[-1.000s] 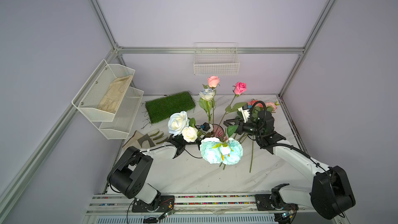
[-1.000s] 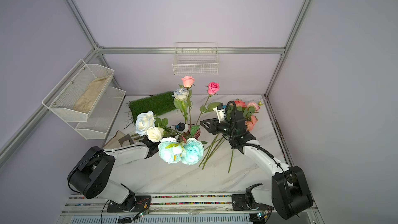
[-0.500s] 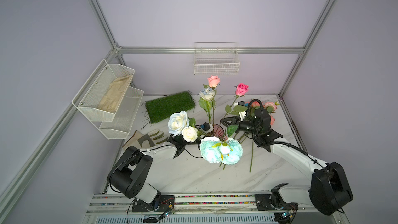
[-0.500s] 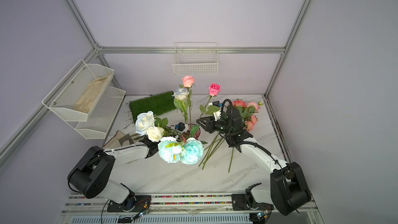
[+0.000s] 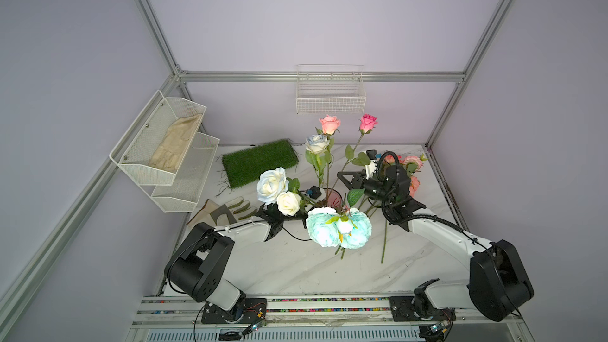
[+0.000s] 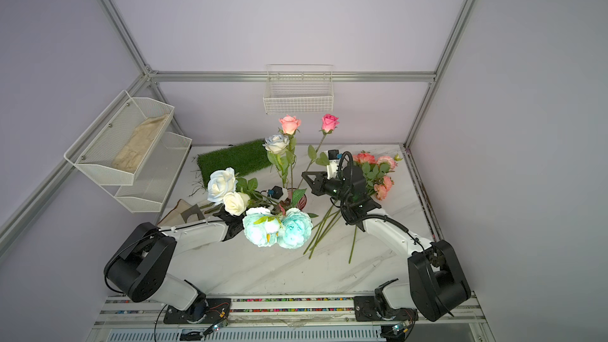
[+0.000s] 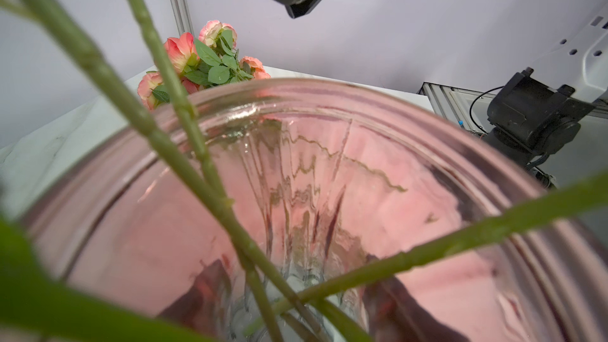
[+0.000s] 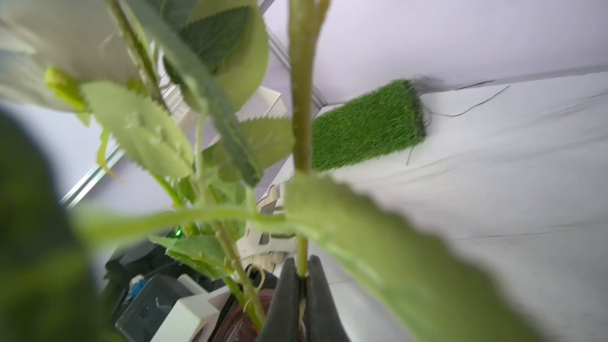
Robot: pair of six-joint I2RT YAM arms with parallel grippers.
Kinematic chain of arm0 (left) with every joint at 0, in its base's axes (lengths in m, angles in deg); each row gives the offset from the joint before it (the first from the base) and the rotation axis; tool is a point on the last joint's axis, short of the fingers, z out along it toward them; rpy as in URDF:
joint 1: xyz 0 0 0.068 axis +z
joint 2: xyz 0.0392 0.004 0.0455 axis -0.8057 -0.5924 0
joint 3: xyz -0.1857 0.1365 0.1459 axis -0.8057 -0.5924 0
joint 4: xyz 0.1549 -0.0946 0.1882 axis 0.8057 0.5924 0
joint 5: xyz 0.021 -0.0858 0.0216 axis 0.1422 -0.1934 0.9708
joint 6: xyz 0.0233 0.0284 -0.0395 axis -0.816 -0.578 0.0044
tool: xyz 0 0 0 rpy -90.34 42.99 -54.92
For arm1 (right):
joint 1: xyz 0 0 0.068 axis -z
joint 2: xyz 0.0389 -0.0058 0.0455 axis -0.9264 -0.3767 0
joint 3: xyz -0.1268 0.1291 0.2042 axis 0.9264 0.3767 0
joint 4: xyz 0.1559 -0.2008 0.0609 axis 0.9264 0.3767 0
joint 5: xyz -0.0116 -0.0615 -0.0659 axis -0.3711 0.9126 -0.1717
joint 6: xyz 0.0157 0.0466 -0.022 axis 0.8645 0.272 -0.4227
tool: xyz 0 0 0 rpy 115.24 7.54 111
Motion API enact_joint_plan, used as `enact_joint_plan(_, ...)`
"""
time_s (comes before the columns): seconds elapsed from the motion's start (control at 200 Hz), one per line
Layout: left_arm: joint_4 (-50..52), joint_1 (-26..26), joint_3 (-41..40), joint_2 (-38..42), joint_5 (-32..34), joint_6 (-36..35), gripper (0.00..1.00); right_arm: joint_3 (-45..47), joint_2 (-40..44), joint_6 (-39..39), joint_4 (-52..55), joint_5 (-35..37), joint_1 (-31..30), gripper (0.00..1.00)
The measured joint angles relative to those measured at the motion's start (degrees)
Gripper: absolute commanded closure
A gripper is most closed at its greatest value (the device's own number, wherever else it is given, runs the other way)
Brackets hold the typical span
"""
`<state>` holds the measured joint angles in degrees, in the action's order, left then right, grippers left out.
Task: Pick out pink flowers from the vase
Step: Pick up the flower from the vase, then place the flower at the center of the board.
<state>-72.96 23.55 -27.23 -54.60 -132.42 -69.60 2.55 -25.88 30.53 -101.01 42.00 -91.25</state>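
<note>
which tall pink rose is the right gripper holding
The magenta rose: its slanting stem sits between the fingers of the right gripper; the paler salmon rose stands free.

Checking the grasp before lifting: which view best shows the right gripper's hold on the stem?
The right wrist view: the right gripper is shut on the green stem, close up. Both top views show it small near the vase; the left wrist view misses the pinch.

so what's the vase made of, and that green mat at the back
vase: looks like pink-tinted glass, glossy; it is see-through, ribbed, and shows sharp highlights on the rim.
green mat: likely artificial turf, matte plastic blades; dense uniform pile with loose threads fraying at the edges.
</note>
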Motion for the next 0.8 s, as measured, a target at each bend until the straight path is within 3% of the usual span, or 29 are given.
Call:
enact_joint_plan(0.215,0.50,-0.37,0.87,-0.39,1.18,0.61,1.00,-4.37,2.51,0.94,13.22,32.26,0.17,0.96)
enact_joint_plan(0.385,0.76,-0.42,0.87,-0.35,1.46,0.33,1.00,-1.99,3.45,2.78,20.57,48.65,3.04,0.95)
enact_joint_plan(0.56,0.87,-0.44,0.87,-0.33,1.86,-0.50,1.00,1.84,3.45,5.22,25.27,52.35,7.43,0.95)
enact_joint_plan(0.8,0.87,-0.44,0.87,-0.33,2.21,-0.79,1.00,5.55,1.25,5.03,24.37,41.16,13.92,0.94)
